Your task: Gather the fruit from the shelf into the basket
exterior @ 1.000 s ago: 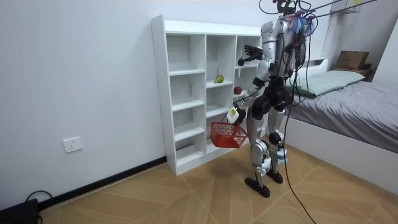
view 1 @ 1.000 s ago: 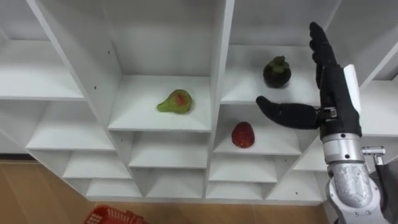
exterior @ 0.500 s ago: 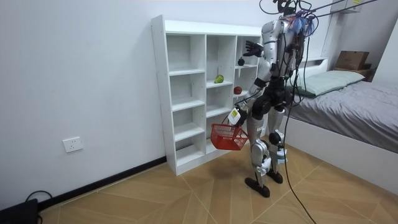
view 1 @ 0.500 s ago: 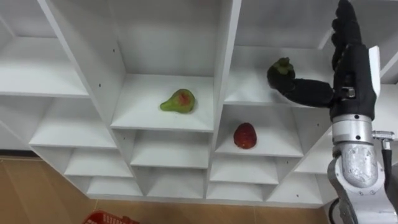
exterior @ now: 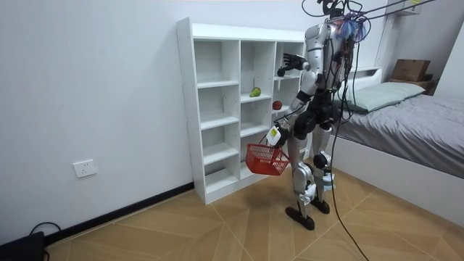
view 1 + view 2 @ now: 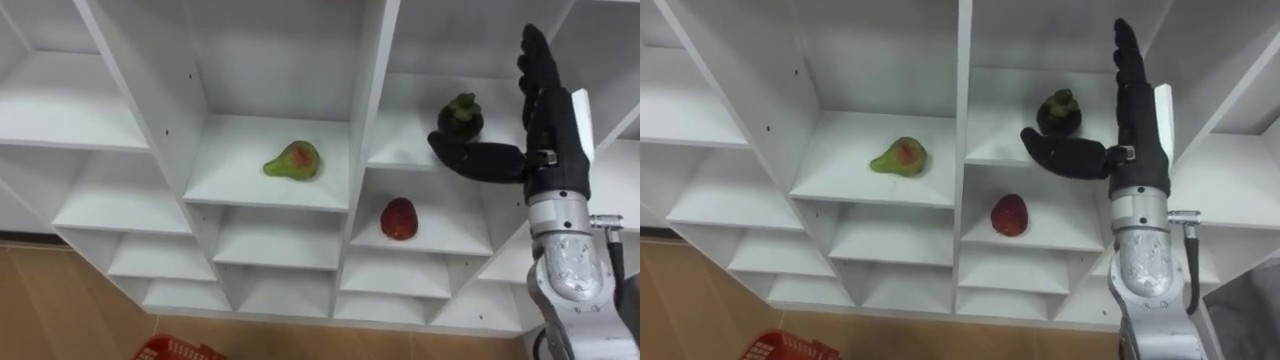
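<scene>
Lowered slightly from half a second ago, the right hand (image 6: 548, 125) now has its thumb (image 6: 470, 158) below the dark round fruit (image 6: 460, 115) instead of across its side. The hand is spread wide: the fingers point straight up together and the thumb sticks out sideways towards the robot's left. The thumb lies along the front edge of the shelf that carries the dark fruit. Whether it touches the fruit cannot be told. Nothing is held in this hand.

All three fruits are on the shelves of the white closet (image 6: 375, 100). The dark fruit sits in the right column, close to the front edge, with open space above it. A red fruit (image 6: 398, 218) sits in the compartment directly below, near the middle of its board. A green pear (image 6: 292, 161) with a red patch lies in the middle column, with bare board all round it.

From across the room, the robot stands upright facing the closet, with a bed (image 5: 406, 116) behind it. A red basket (image 5: 267, 158) hangs at its left hand (image 5: 278, 131) near the hip, clear of the shelves. The grip there cannot be told.
</scene>
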